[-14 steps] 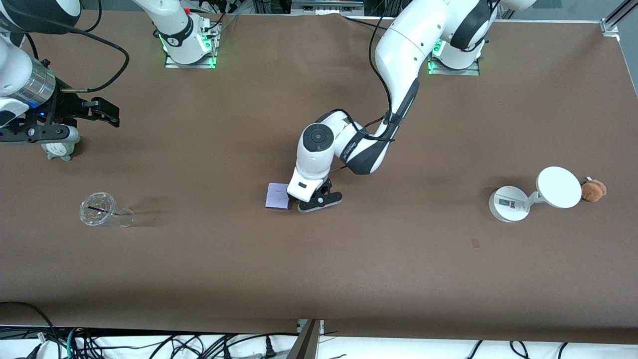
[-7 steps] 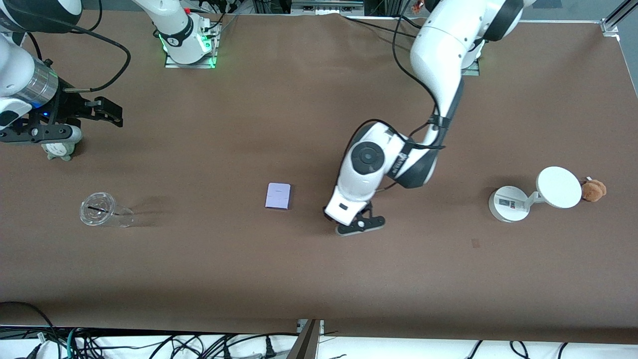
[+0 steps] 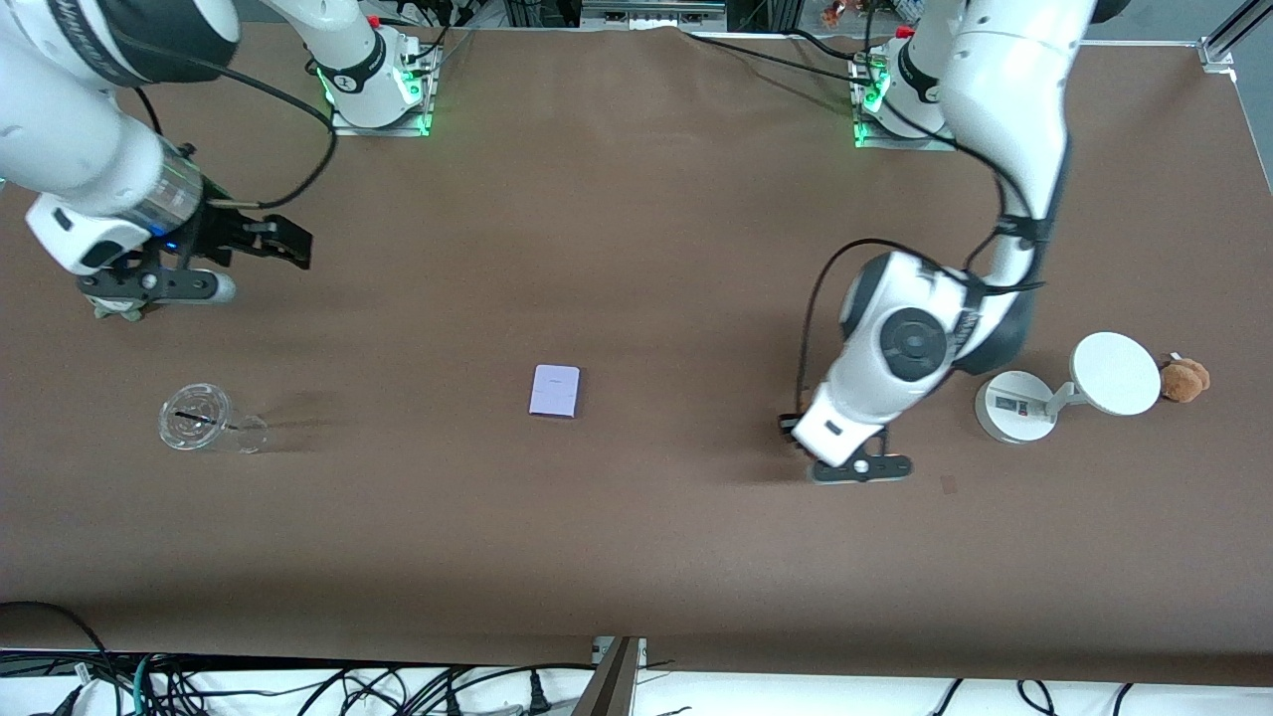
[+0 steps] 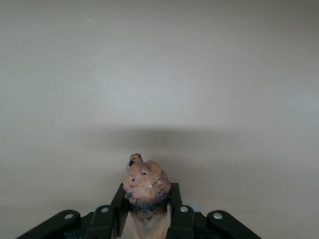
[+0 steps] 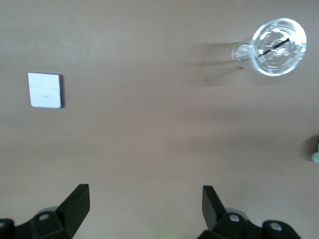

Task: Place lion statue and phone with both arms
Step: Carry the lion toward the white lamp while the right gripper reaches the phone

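Reddish-brown lion statue (image 4: pixel 146 186) clamped in left claw (image 4: pixel 145 211); right claw (image 5: pixel 145 203) agape, empty.

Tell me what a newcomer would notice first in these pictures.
Probably the left gripper, low over bare table beside the white stand, shut on the lion statue. Next, the pale phone lying alone mid-table. The right gripper hangs open toward the right arm's end.

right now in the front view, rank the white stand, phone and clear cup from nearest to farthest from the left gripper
Measured from the left gripper, shut on the lion statue:
1. White stand, beside the gripper toward the left arm's end of the table.
2. Phone, mid-table.
3. Clear cup, standing toward the right arm's end.
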`<state>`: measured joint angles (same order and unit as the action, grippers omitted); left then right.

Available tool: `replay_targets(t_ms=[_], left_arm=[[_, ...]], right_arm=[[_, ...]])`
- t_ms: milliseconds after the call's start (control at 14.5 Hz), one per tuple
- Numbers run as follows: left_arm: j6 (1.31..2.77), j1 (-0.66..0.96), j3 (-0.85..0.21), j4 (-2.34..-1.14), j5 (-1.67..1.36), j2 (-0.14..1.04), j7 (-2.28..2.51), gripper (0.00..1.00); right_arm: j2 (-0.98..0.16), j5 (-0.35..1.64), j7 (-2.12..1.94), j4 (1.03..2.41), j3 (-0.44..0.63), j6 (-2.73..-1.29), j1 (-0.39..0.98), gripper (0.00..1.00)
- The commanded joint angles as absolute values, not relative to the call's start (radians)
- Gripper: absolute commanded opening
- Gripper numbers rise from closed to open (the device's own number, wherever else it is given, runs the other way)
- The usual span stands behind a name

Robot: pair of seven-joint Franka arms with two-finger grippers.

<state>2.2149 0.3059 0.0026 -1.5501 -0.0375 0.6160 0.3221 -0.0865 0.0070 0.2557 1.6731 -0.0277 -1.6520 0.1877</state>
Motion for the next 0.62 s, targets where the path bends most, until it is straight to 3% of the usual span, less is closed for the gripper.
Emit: replay_targets(t_ms=[0, 207, 553], left_arm=[[2.223, 0.172, -0.037, -1.738, -0.038, 0.493, 0.11, 0.0], [2.218, 0.077, -0.038, -1.836, -0.038, 0.456, -0.026, 0.0], [2.223, 0.037, -0.037, -1.852, -0.038, 0.48, -0.032, 0.0]], right_arm=[[-0.156, 0.021, 0.357, 1.646, -0.025, -1.701, 0.236, 1.0], [-0.268, 0.021, 0.46, 1.616, -0.025, -1.805, 0.3, 1.0], [-0.491, 0.017, 0.495, 1.445, -0.025, -1.819, 0.386, 1.0]])
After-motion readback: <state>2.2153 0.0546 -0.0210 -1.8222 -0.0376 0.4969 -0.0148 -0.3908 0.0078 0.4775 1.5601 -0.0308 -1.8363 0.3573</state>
